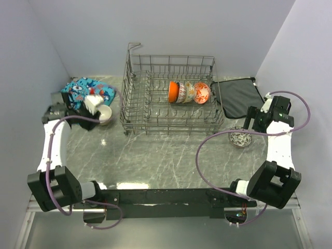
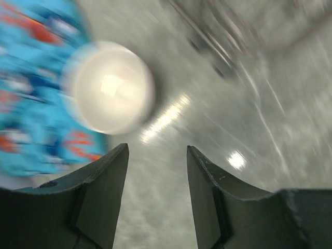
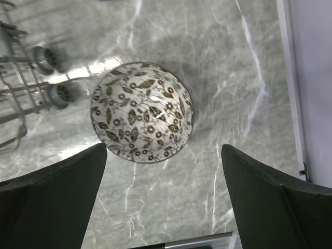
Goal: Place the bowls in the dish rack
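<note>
Four bowls [image 1: 187, 92]: we count them upright in dish rack [image 1: 155, 106].
Left gripper [image 2: 156, 150]: part open, empty.
Right gripper [image 3: 163, 150]: wide open, empty, over black-and-white bowl [image 3: 141, 111].

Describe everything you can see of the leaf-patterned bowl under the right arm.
The leaf-patterned bowl is round, glossy, ceramic-looking, pale with dark leaves and flowers inside. It sits upright and empty on the grey marbled table, right of the dish rack. The right hand hovers open above, not touching.

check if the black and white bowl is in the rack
Out: the black and white bowl sits on the table, right of the rack.
</note>
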